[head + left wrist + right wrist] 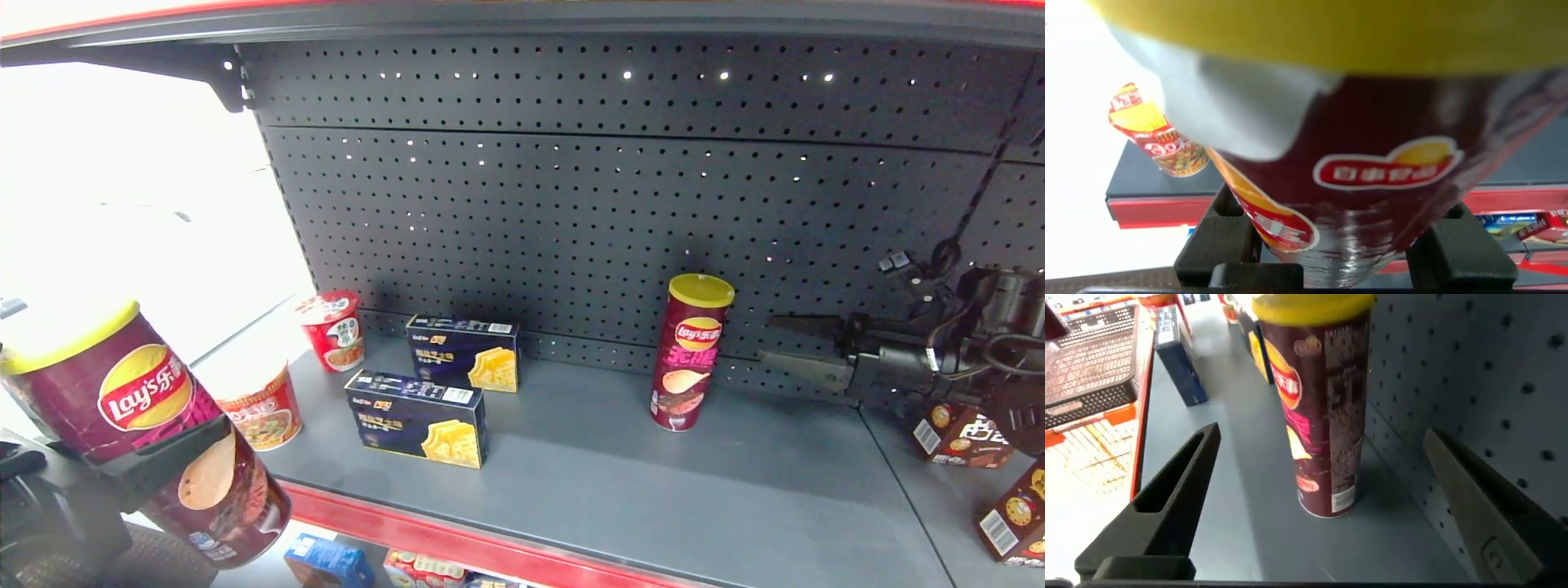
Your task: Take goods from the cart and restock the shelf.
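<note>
Head view puts the held can (139,408) tilted in the left gripper (163,457), fingers clamped on its body, well left of the shelf can (690,351) and out past the shelf (735,490) edge. So skewed a grip could let it slip, or it could clip the cup (261,408) on the way in. The right gripper (767,339) hangs level just right of the shelf can, fingers apart and clear of it, and a careless sideways sweep would likely topple that can.
</note>
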Robot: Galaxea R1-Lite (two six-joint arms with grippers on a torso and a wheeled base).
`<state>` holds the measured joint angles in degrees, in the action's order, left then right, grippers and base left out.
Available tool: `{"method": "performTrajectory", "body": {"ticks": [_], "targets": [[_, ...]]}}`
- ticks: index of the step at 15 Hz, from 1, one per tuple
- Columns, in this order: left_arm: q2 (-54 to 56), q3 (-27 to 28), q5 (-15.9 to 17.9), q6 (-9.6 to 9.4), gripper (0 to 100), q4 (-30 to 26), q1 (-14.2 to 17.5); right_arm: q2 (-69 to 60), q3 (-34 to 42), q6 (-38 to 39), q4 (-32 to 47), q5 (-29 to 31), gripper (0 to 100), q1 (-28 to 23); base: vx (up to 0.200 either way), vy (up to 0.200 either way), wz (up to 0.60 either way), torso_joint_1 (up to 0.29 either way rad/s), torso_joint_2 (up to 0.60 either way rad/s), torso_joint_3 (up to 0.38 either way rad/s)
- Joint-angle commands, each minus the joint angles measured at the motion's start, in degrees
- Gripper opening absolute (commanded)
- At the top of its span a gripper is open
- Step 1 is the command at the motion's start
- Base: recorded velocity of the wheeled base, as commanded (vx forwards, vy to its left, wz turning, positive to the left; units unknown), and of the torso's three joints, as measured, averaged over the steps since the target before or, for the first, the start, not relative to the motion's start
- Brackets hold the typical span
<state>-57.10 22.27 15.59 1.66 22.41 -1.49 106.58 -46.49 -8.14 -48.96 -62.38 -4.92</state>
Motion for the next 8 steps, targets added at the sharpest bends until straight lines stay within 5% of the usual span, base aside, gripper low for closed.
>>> {"method": "performTrajectory", "body": {"ticks": [1, 8], "targets": [[-2.5, 1.5, 0.0, 0.01, 0, 0.1, 0.0, 4.0, -1.5, -0.1, -0.8, 0.0, 100, 1.0, 0.0, 0.0, 0.0, 0.0, 0.0, 0.0], [-5.1, 2.7, 0.1, 0.54, 0, 0.3, 0.4, 9.1, -6.1, 0.0, -1.0, 0.0, 100, 5.6, 0.0, 0.0, 0.0, 0.0, 0.0, 0.0]]}}
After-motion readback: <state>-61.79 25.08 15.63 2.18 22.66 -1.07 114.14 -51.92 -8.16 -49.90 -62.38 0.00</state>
